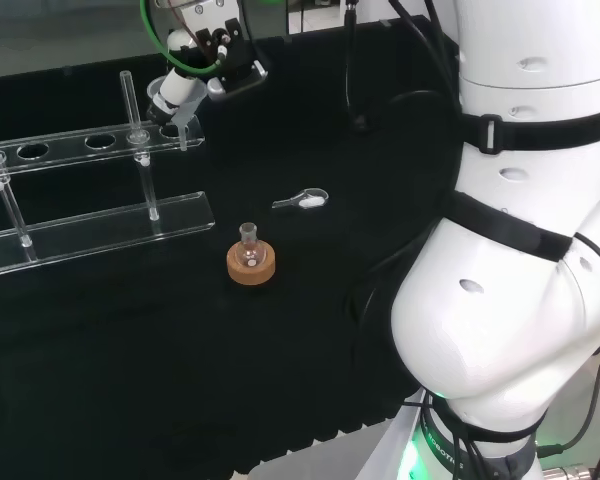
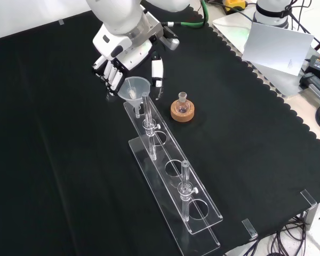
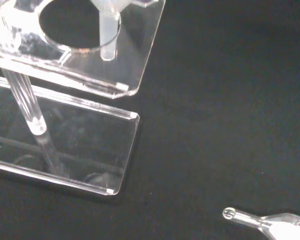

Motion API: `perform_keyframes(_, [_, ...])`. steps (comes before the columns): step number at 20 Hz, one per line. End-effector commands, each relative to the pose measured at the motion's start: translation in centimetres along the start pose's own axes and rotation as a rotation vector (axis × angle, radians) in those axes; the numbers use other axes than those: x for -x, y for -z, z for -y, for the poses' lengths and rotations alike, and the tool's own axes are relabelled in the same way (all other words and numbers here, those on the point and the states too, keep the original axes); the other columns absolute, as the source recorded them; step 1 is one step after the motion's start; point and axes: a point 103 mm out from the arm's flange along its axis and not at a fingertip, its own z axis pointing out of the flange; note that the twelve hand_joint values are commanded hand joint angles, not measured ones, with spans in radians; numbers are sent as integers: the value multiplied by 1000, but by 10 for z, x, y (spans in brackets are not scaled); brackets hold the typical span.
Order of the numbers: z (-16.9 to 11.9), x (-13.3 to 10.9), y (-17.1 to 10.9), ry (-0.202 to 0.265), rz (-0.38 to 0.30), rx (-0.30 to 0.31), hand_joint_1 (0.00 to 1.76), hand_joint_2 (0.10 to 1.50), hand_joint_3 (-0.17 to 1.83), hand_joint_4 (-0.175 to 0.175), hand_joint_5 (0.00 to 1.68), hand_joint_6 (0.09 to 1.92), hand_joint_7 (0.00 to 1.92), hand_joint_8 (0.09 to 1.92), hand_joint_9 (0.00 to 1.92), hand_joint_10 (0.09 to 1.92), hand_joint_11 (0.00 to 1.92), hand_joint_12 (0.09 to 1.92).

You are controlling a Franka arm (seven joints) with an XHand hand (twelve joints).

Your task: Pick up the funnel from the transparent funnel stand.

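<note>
The fingers [image 2: 113, 74] were curled beside the funnel [image 2: 134, 87], with the thumb on its other side, and they already gripped it. The funnel was already out of the end hole of the transparent funnel stand [image 2: 173, 178]. Lifting was under way.
</note>
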Motion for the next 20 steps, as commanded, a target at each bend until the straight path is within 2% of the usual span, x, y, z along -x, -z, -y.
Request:
perform_keyframes(1, [3,6,14,-2,4,11,663,829,97,41,676,87,818,579,614,532,0,1536])
perform_keyframes(5, [3,10,24,2,27,8,665,828,99,41,677,87,821,580,616,529,0,1538])
perform_keyframes(9, [5,16,39,-7,22,30,665,827,102,42,679,87,823,580,617,527,0,1538])
perform_keyframes(16, [12,21,67,-3,68,60,665,825,106,42,688,87,828,582,623,524,0,1538])
perform_keyframes(20, [19,23,86,3,68,72,664,825,109,43,690,87,831,582,625,523,0,1537])
